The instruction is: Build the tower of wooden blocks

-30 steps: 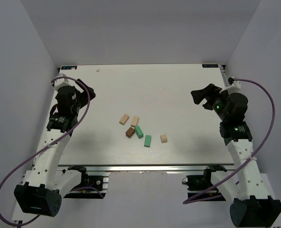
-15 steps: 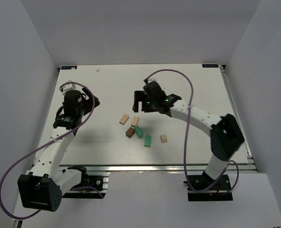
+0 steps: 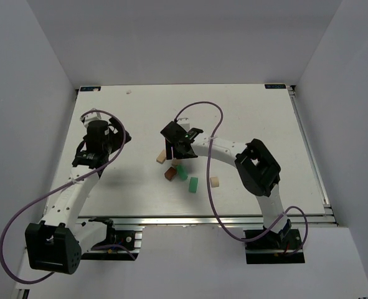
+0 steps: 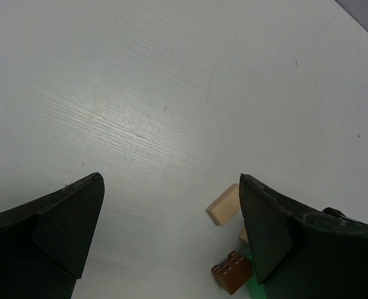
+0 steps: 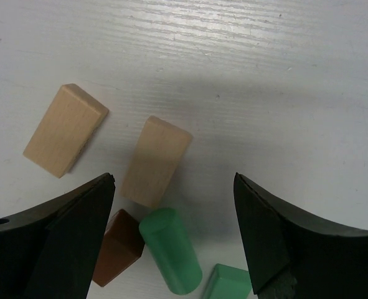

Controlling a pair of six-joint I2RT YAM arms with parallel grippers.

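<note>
White left arm (image 3: 71,193) bent, wrist over left side of table (image 3: 246,106), left jaws spread above bare surface. Wood blocks (image 3: 214,181) loose at table centre, unstacked. Right arm (image 3: 218,147) stretched leftward over them, right jaws spread astride tan block (image 5: 155,161), not touching it; brown block (image 5: 118,246) just beside.

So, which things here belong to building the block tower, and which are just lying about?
For the job: left tan block, middle tan block, brown block, green cylinder, green block, small tan cube.
Lying about: pale scrap near the far edge.
</note>
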